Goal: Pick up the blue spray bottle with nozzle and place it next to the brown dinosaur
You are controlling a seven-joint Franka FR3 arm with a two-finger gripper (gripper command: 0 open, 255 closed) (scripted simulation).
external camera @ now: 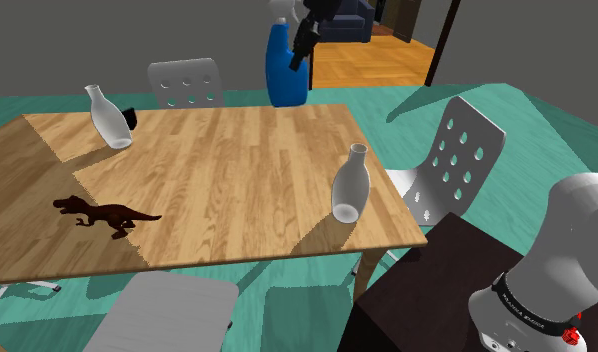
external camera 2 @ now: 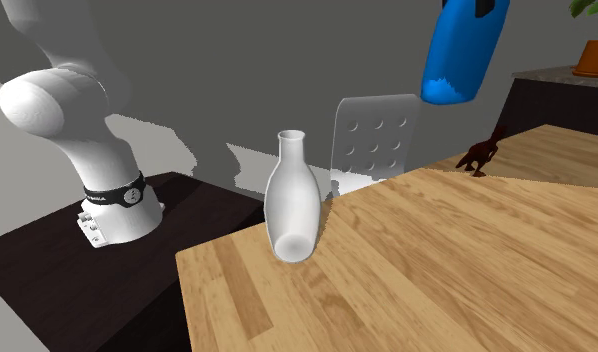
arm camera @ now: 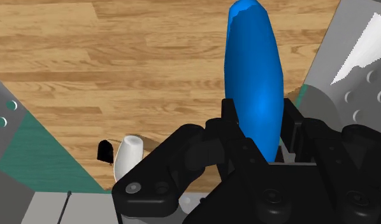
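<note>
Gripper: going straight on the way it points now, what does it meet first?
Likely the wooden table: the gripper, shut on the blue spray bottle, points down at bare wood, so the bottle's base would touch first. Height above it is unclear.

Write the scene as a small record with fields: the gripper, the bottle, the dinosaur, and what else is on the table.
gripper: shut on the blue spray bottle
bottle: in the air, lifted clear of the wooden table
brown dinosaur: standing on the table toward the shoulder view's left, well apart from the bottle
also on table: far white vase, near white vase, small black object beside the far vase
</note>
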